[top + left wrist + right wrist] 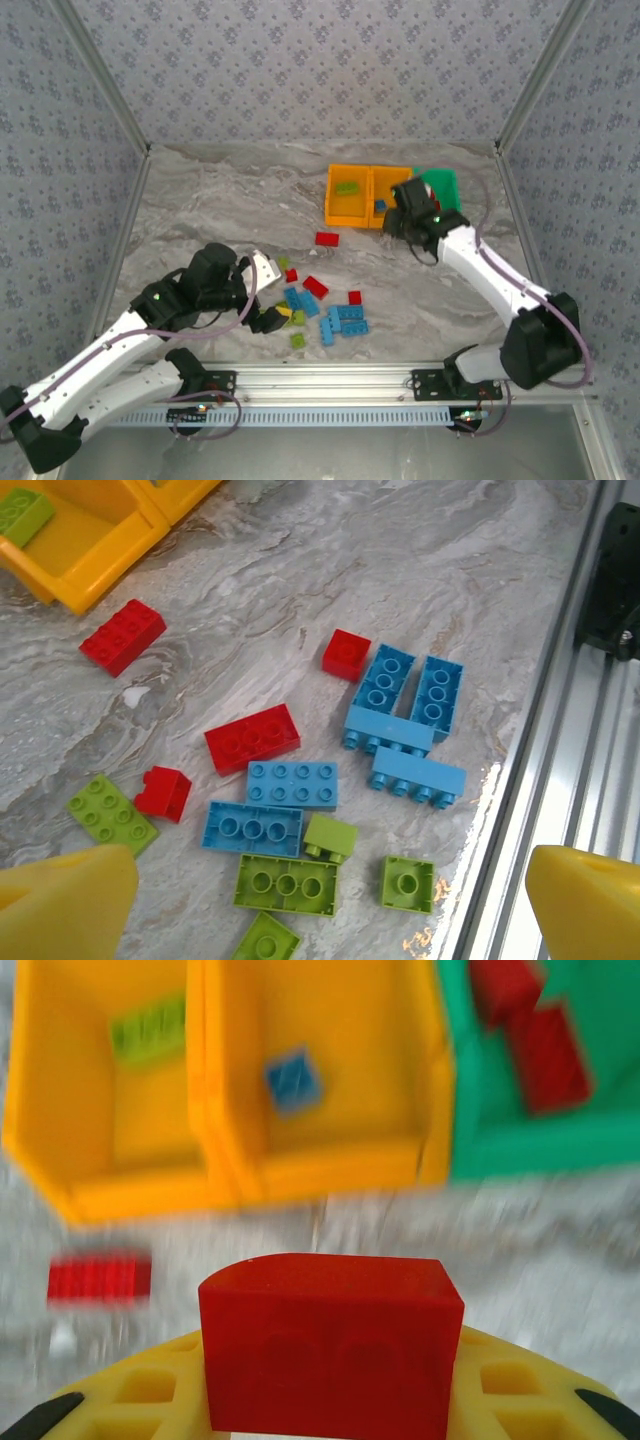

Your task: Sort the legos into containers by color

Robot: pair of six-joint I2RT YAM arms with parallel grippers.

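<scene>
Red, light blue and lime green legos lie scattered near the table's front. My left gripper hovers open over them; in the left wrist view its yellow fingertips flank several lime green bricks and blue bricks. At the back stand two orange containers and a green one. My right gripper is just in front of them, shut on a red brick. Inside, the left orange container holds a green brick, the middle one a blue brick, the green one red bricks.
One red brick lies alone between the containers and the pile. The aluminium rail runs along the table's front edge right beside the bricks. Patterned walls close in the back and sides. Bare marbled table stretches to the left.
</scene>
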